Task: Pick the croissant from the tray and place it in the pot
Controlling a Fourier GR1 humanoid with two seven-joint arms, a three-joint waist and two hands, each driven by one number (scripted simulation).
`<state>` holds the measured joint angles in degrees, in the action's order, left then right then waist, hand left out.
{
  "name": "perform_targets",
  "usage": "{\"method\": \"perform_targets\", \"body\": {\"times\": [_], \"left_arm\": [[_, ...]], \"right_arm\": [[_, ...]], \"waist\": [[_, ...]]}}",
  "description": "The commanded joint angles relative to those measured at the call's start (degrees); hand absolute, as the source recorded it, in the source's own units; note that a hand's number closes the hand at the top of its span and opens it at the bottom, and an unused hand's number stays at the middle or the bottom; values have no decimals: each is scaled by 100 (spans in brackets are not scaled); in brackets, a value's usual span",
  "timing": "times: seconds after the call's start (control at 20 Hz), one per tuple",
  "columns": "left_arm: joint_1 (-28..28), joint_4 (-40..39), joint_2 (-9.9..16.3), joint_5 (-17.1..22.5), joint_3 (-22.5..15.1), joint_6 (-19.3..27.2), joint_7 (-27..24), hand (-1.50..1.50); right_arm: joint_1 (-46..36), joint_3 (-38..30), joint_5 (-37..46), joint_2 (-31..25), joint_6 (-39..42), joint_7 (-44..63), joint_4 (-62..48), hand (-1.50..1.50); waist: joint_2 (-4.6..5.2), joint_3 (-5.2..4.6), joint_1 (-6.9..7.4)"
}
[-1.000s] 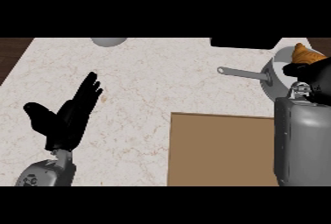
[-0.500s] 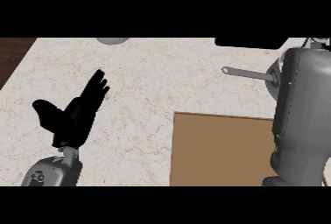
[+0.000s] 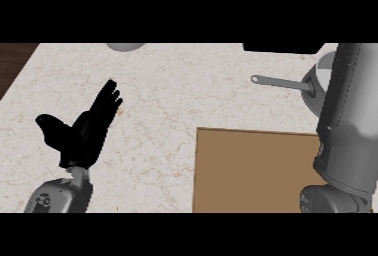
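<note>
My left hand (image 3: 83, 131) rests open at the left of the head view, fingers straight and pointing up and to the right over the pale counter. My right forearm (image 3: 349, 125) runs up the right edge and out past the top, so the right hand is out of sight. Behind that forearm shows part of the grey pot (image 3: 320, 82), its handle (image 3: 280, 83) sticking out to the left. The brown tray (image 3: 251, 170) lies at lower centre right, its visible part bare. No croissant is in view.
A grey round object (image 3: 125, 46) sits at the counter's far edge, upper left. A black object (image 3: 284, 47) lies at the far edge, upper right. Dark wood floor (image 3: 13, 62) borders the counter at the left.
My right forearm has stretched farther up over the pot, carrying the hand and the croissant out of view. The left hand has drifted slightly right and up, staying open.
</note>
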<state>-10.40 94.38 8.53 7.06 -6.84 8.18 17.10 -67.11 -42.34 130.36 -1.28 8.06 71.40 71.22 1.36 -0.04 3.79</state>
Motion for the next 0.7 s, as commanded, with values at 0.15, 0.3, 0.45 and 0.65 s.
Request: {"method": "perform_targets", "body": {"times": [0.15,0.3,0.45,0.65], "left_arm": [[125,-67,-178,-37,-82,36,-231,0],[56,19,0,57,83,-43,-86,0],[-5,72,-17,31,28,-26,28,0],[-94,-24,-28,70,23,-73,107,0]], "right_arm": [[-227,-970,-519,-51,-979,1292,-520,150],[40,-1322,-741,105,-1715,1375,-290,-150],[-10,-1674,-1136,124,-2135,1236,-211,-150],[-33,-1571,-1232,127,-2915,854,-35,-150]], "waist": [[12,10,-41],[37,20,20],[31,25,43],[7,13,6]]}}
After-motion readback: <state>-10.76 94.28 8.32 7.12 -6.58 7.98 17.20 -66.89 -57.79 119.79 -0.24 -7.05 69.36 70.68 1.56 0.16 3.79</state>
